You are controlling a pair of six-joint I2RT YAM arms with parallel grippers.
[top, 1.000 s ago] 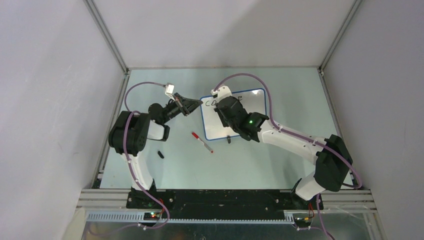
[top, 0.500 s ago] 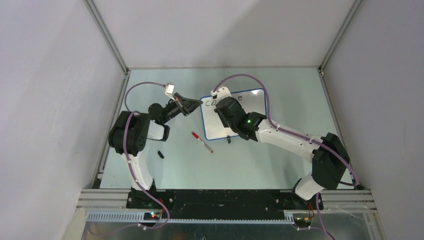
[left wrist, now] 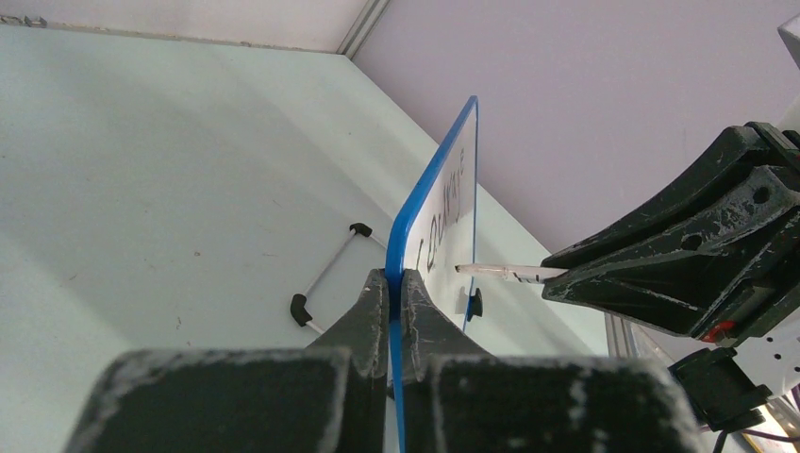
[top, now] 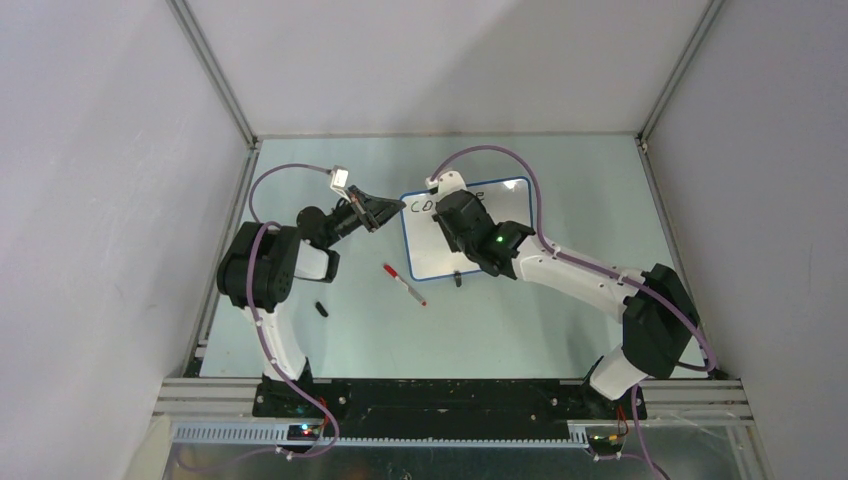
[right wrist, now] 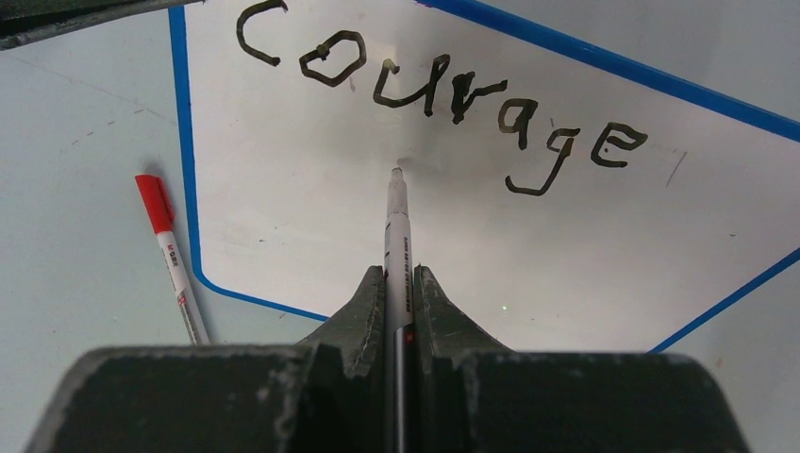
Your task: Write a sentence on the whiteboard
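The whiteboard (top: 508,201) with its blue rim lies beyond the middle of the table. My left gripper (top: 392,208) is shut on its left rim, and the left wrist view shows the jaws (left wrist: 396,279) pinched on the blue edge (left wrist: 436,175). My right gripper (right wrist: 398,275) is shut on a white-barrelled marker (right wrist: 397,236). The marker's tip points at the board (right wrist: 311,217) just under the black word "courage" (right wrist: 434,99), the sentence's only word in view. I cannot tell whether the tip touches. From above, the right wrist (top: 462,222) hides most of the writing.
A red-capped marker (top: 404,284) lies on the table left of the board's near corner, also seen in the right wrist view (right wrist: 170,255). A small black cap (top: 321,309) lies nearer the left arm's base. The board's black foot (top: 457,279) sticks out at its near edge.
The right hand has edged slightly right over the board with the marker. The left gripper keeps its hold on the rim and has not moved.
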